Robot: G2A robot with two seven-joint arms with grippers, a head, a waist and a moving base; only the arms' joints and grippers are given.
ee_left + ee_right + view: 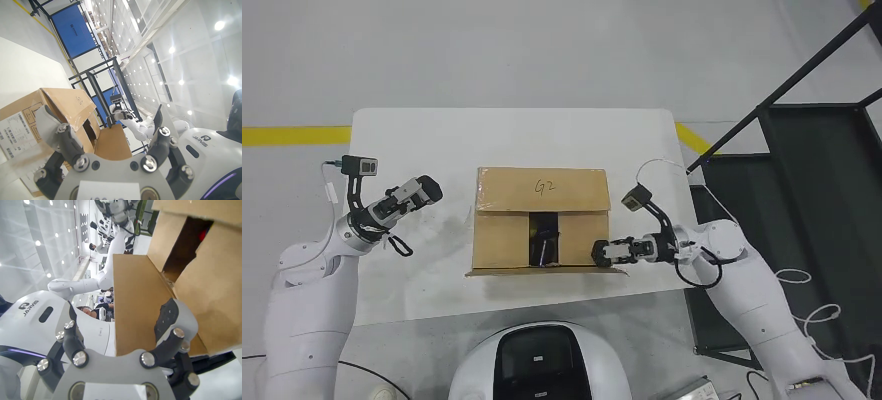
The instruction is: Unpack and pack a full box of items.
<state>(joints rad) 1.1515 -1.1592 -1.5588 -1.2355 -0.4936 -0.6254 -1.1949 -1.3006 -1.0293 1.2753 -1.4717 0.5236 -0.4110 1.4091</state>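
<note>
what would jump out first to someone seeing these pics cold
A brown cardboard box sits in the middle of the white table, its top partly open with a dark gap. The right gripper is at its near right corner, jaws open around a raised flap, while the left gripper hangs open beyond the box's left side.

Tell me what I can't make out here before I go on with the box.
Box contents: in the top view the flaps leave just a dark slot; in the right wrist view a flap hides all but a red sliver.
Right end effector: the near flap stands between its open fingers; pad contact is hidden.
Box's labelled side: lower part behind the left end effector in the left wrist view.
</note>
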